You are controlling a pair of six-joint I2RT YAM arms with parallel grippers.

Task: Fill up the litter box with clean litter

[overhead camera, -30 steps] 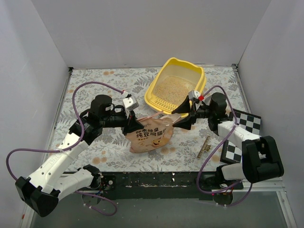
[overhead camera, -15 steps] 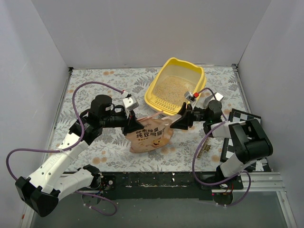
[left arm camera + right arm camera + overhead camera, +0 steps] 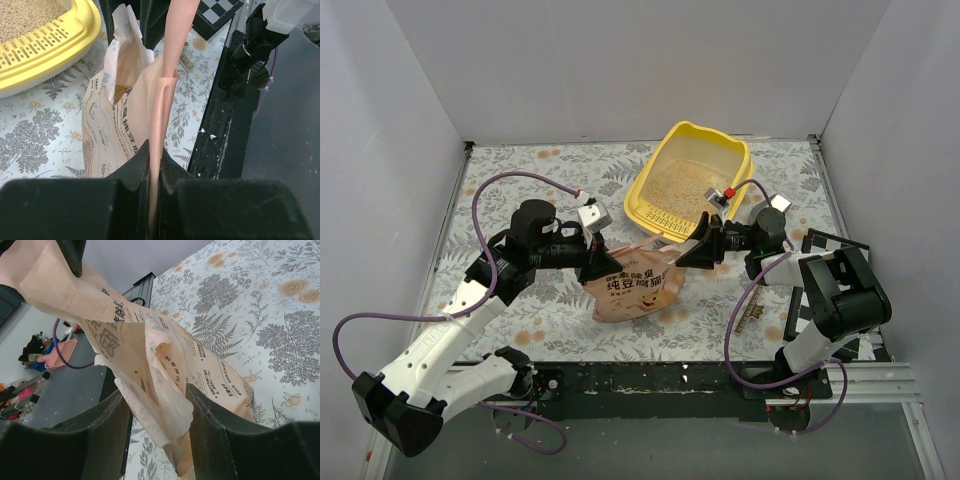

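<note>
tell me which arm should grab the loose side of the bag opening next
Right. The right gripper is open around the bag's loose flap, next to the yellow box. The left gripper is shut on the bag's other edge, so it's occupied.

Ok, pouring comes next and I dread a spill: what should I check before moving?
1. Left tool clamped on the litter bag: ok.
2. Right tool clamped on the bag: not ok, open around its edge.
3. Bag mouth open, clean litter visible inside: ok.
4. Bag above the litter box: not ok, it sits beside the front lip.
5. Amount left in bag: cannot tell.
</note>
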